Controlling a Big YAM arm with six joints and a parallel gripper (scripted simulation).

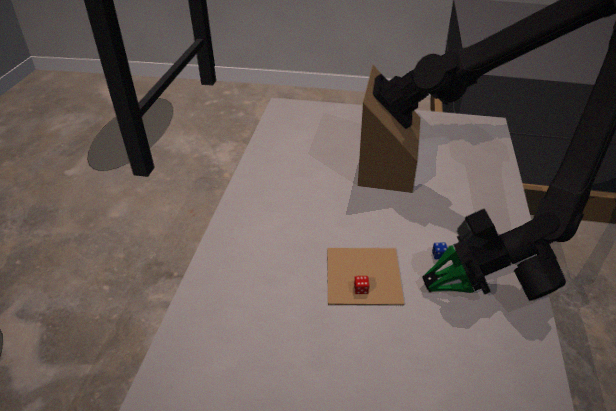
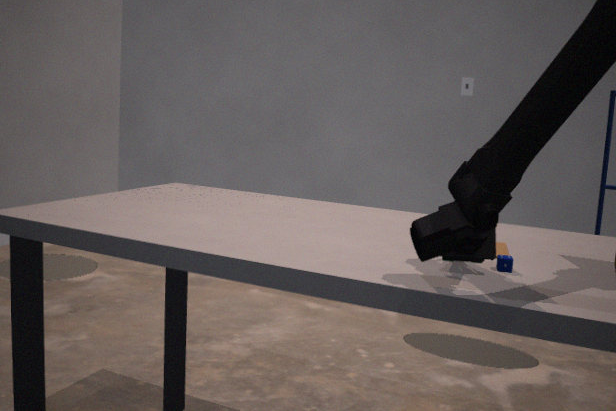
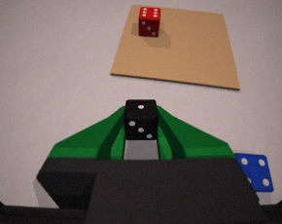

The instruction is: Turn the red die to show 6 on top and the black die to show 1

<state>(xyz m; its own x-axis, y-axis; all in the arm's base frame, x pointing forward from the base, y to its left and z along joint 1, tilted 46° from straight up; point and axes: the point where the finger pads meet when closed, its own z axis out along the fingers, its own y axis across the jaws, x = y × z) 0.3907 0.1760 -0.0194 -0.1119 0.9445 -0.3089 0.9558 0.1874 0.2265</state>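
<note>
My gripper with green fingers is shut on the black die, right of the mat in the top view. In the wrist view the die's upper face shows 1 and its near side 3. Whether it touches the table is not clear. The red die lies flat on the tan mat, 6 on top. The mat lies flat. The blue die stands on the table beside the fingers, off the mat, partly hidden by the gripper in the wrist view.
The wooden block carrying the arm's base stands at the back of the table in the top view. In the exterior view the arm hides the fingers and most of the mat.
</note>
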